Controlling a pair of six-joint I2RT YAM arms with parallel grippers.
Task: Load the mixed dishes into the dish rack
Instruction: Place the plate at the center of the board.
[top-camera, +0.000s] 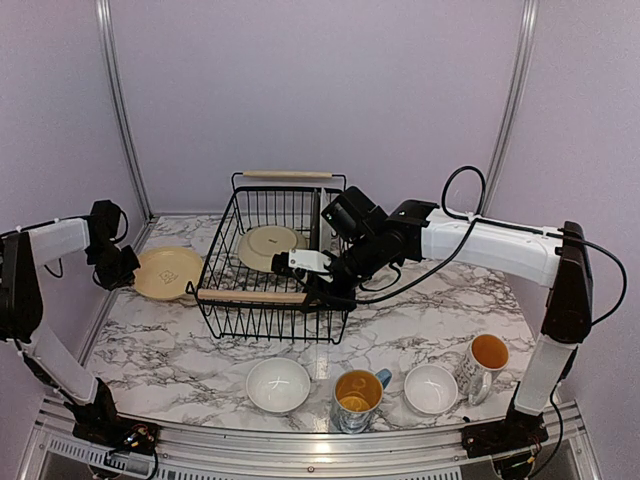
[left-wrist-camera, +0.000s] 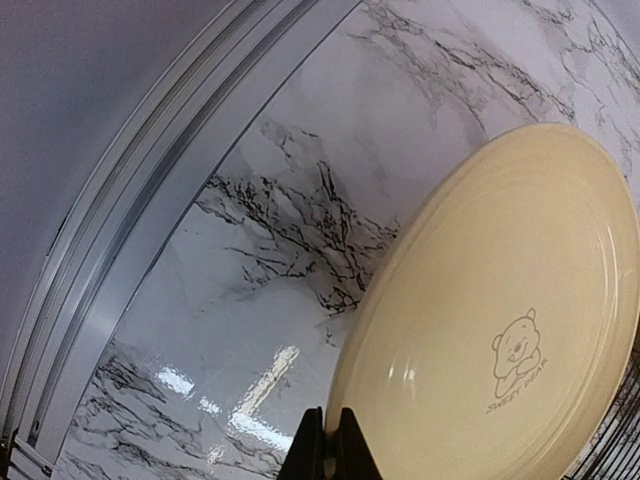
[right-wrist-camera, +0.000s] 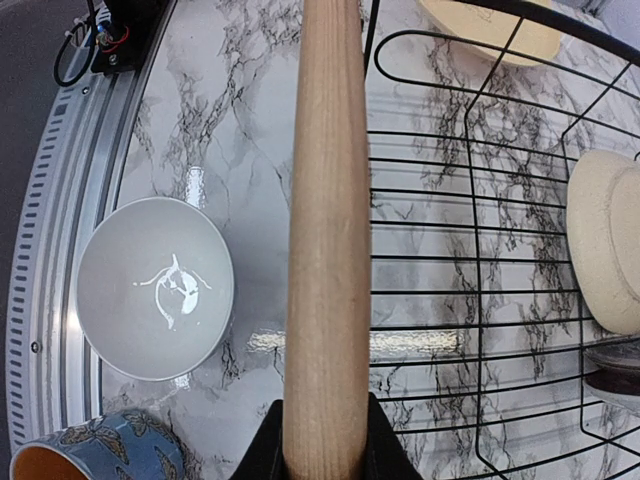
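The black wire dish rack (top-camera: 232, 318) stands mid-table with a cream plate (top-camera: 268, 245) inside it. My right gripper (top-camera: 313, 294) is shut on the right end of the rack's near wooden handle (right-wrist-camera: 328, 230), and the rod fills the space between the jaws of this gripper (right-wrist-camera: 325, 445). Left of the rack lies a pale yellow plate (top-camera: 168, 272) with a small bear print (left-wrist-camera: 515, 350). My left gripper (top-camera: 132, 270) pinches that plate's rim, the jaws of this gripper (left-wrist-camera: 329, 440) nearly touching. Whether the plate is off the table I cannot tell.
Along the near edge stand a white bowl (top-camera: 278, 384), a blue yellow-lined mug (top-camera: 358, 398), a second white bowl (top-camera: 431, 388) and a white yellow-lined mug (top-camera: 483, 362). A metal rail (left-wrist-camera: 120, 230) borders the table just left of the plate.
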